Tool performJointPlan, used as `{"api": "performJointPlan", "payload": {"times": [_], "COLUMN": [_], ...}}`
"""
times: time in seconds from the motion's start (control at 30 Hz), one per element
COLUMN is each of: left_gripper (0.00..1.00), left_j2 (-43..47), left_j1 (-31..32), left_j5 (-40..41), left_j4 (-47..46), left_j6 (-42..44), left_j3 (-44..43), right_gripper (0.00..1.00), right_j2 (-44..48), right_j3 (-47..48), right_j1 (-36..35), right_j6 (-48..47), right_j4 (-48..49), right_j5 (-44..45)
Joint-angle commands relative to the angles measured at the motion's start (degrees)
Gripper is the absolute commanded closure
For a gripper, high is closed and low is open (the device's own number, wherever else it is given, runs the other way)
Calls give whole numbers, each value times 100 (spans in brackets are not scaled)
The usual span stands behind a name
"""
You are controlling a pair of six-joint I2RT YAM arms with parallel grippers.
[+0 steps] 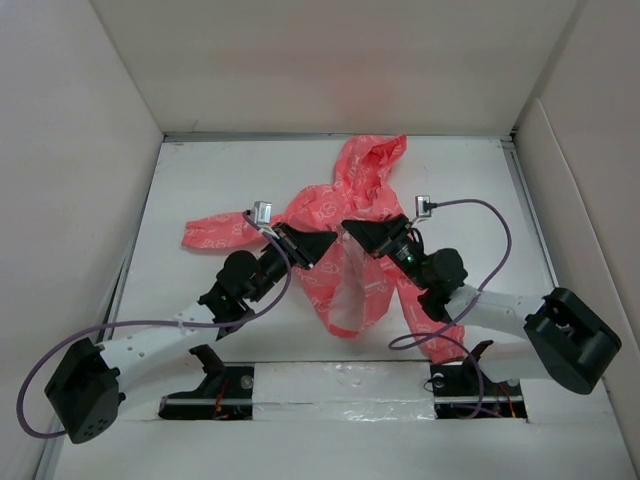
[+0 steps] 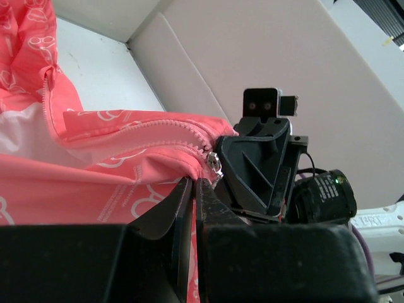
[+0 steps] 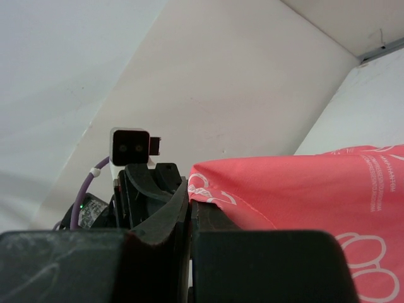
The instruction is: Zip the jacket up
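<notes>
The coral-pink jacket (image 1: 368, 170) lies on the white table, hood toward the back, one sleeve (image 1: 212, 233) spread left, its front open lower down. My left gripper (image 1: 331, 241) and right gripper (image 1: 348, 227) meet tip to tip over its chest. In the left wrist view my left gripper (image 2: 194, 182) is shut on the jacket (image 2: 95, 170) just below the silver zipper slider (image 2: 216, 166); the white lining shows at the left. In the right wrist view my right gripper (image 3: 189, 192) is shut on the edge of the jacket (image 3: 303, 183).
White walls enclose the table on the left, back and right (image 1: 575, 170). Purple cables (image 1: 500, 225) loop from both wrists. The arm bases sit in slots at the near edge (image 1: 215, 385). The right gripper's body (image 2: 262, 158) fills the space just to the right of the left one.
</notes>
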State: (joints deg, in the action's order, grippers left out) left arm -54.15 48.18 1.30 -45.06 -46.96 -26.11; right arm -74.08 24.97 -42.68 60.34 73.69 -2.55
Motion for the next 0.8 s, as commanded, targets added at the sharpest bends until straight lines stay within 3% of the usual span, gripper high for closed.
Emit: {"api": "performJointPlan", "payload": {"times": [0.0, 0.2, 0.53, 0.77], "left_gripper": [100, 100, 100, 100], "left_j2": [203, 431, 572, 747], "left_j1": [86, 86, 86, 86], "left_j5": [-833, -912, -781, -745], "left_j4": [154, 822, 2324, 2792], "left_j6": [240, 556, 1145, 1216], "left_j3": [-333, -430, -667, -597], "right_gripper": [100, 100, 100, 100], "right_j2": [-18, -36, 386, -96], "right_j3": [456, 824, 1580, 2046], "right_j1": [110, 241, 400, 682], "right_j6": [145, 268, -206, -154], "right_j4": [1710, 1035, -1864, -2341], "right_j5": [-132, -492, -396, -878]}}
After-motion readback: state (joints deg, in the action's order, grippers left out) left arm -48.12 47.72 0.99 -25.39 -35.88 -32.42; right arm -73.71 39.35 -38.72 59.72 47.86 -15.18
